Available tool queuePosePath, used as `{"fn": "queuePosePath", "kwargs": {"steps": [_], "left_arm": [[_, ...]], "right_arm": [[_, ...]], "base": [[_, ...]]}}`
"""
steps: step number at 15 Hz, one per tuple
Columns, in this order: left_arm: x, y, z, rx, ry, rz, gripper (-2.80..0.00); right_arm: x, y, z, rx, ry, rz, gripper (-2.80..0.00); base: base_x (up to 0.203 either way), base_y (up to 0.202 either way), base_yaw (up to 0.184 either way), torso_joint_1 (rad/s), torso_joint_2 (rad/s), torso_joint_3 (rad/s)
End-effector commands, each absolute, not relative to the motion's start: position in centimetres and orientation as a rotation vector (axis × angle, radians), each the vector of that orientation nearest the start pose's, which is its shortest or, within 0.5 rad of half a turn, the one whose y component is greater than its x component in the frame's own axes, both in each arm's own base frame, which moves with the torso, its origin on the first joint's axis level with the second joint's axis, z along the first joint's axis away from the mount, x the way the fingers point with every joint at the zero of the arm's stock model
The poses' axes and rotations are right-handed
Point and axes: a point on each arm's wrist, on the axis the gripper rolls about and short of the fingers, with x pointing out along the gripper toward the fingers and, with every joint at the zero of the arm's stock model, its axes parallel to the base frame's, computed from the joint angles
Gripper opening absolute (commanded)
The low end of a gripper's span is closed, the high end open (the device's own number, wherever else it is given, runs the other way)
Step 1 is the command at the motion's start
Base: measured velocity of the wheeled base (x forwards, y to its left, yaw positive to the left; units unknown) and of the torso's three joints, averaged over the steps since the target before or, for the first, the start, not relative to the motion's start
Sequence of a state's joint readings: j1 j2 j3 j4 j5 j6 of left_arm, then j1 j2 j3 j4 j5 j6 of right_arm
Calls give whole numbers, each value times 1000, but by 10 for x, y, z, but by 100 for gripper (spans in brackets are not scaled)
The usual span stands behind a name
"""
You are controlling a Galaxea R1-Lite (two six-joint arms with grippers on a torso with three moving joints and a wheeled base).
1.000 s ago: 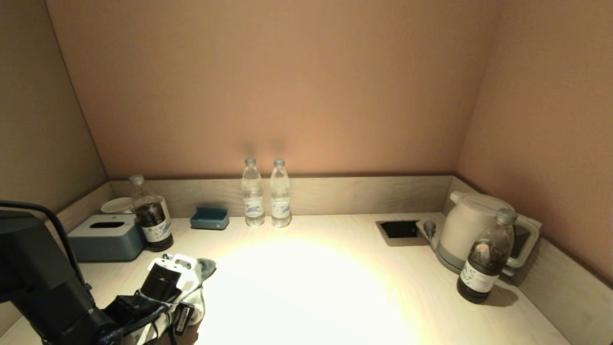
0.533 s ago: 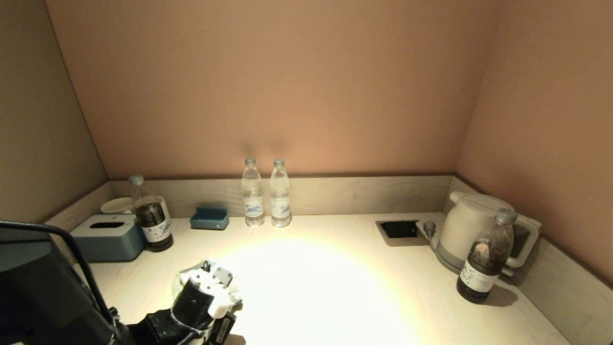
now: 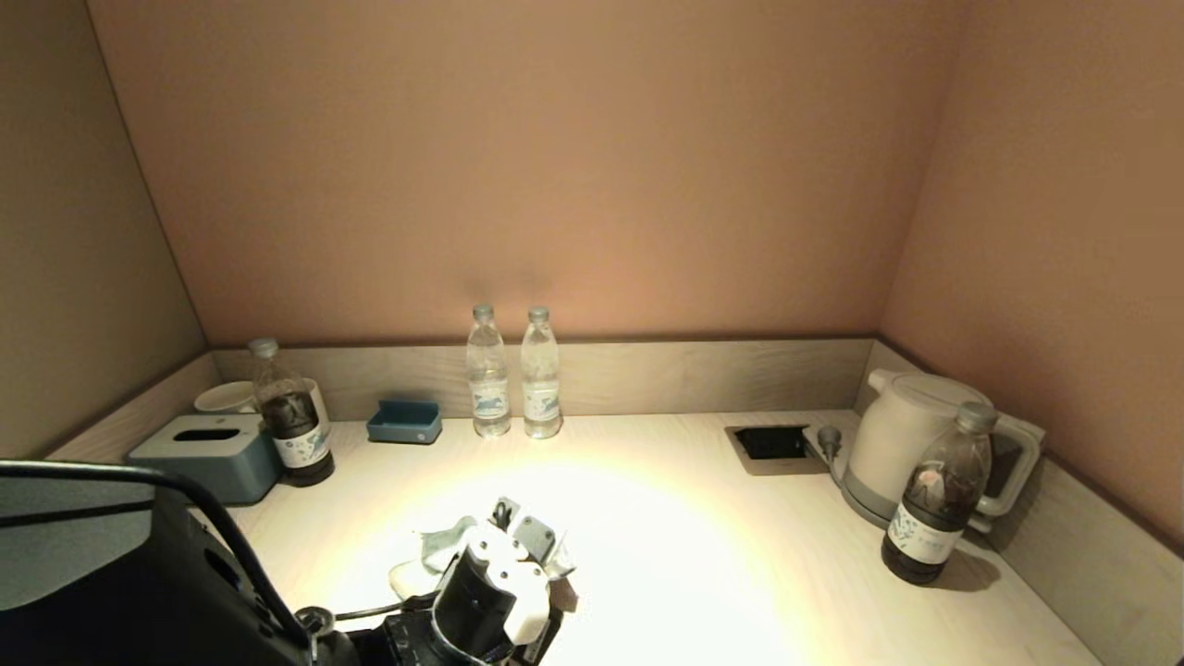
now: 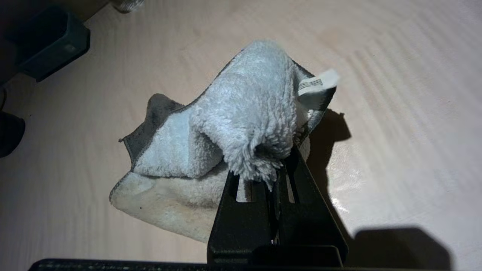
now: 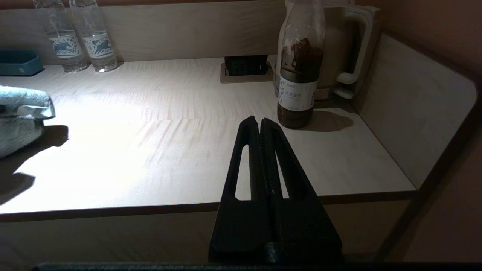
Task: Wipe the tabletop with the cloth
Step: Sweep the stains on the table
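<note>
A fluffy grey-white cloth [image 4: 211, 128] with a dark hem and a white label lies bunched on the pale wooden tabletop [image 3: 703, 555]. My left gripper [image 4: 273, 167] is shut on a fold of the cloth and holds it against the table near the front middle. In the head view the cloth [image 3: 430, 555] trails to the left of the left gripper [image 3: 518, 536]. The cloth's edge also shows in the right wrist view [image 5: 20, 116]. My right gripper [image 5: 260, 122] is shut and empty, parked before the table's front edge at the right; it is out of the head view.
Two clear water bottles [image 3: 514, 375] stand at the back wall. A dark tea bottle [image 3: 293, 416], grey tissue box [image 3: 205, 455], cup and blue tray [image 3: 404, 421] are back left. A white kettle [image 3: 911, 444], another tea bottle [image 3: 936, 499] and a socket recess [image 3: 773, 442] are at the right.
My left gripper has swept the cloth rightward along the front of the table, from the left side to near the middle. The right arm has not moved.
</note>
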State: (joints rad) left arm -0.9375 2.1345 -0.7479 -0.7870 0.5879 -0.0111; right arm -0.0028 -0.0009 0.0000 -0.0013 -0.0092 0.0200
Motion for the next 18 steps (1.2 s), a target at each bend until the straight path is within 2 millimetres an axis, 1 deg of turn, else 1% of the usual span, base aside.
{"fn": "queuePosePath", "kwargs": {"steps": [1,3,4,7,9,10,11,13,14,17,18], "left_arm": [[213,-291,46,383,398,-370,-280],[214,-304,53,358,366,-389,-280],[214,-310,51,359,363,-400,-280],[217,-324,35,374,372,-411,-280],[218,-326,21,403,398,-407,-280],[217,-325,19,406,401,-405,-280],[214,-320,8,445,432,-387,-280],[211,-312,1,479,460,-358,-280],[207,-303,-5,507,486,-344,-280],[201,-288,-7,533,506,-302,-280],[202,-283,-6,530,510,-285,-280]], "right_arm": [[-23,0,76,20,-2,-12,-280],[-23,0,76,20,-2,-11,-280],[-23,0,76,20,-2,-11,-280],[-23,0,76,20,-2,-11,-280],[-23,0,76,20,-2,-12,-280],[-23,0,76,20,-2,-12,-280],[-23,0,76,20,-2,-12,-280],[-23,0,76,20,-2,-11,-280],[-23,0,76,20,-2,-12,-280],[-23,0,76,20,-2,-12,-280],[-23,0,76,20,-2,-11,-280]], "base": [[0,0,0,0,0,0],[0,0,0,0,0,0],[0,0,0,0,0,0],[0,0,0,0,0,0],[0,0,0,0,0,0],[0,0,0,0,0,0],[0,0,0,0,0,0],[0,0,0,0,0,0],[0,0,0,0,0,0],[0,0,0,0,0,0],[0,0,0,0,0,0]]}}
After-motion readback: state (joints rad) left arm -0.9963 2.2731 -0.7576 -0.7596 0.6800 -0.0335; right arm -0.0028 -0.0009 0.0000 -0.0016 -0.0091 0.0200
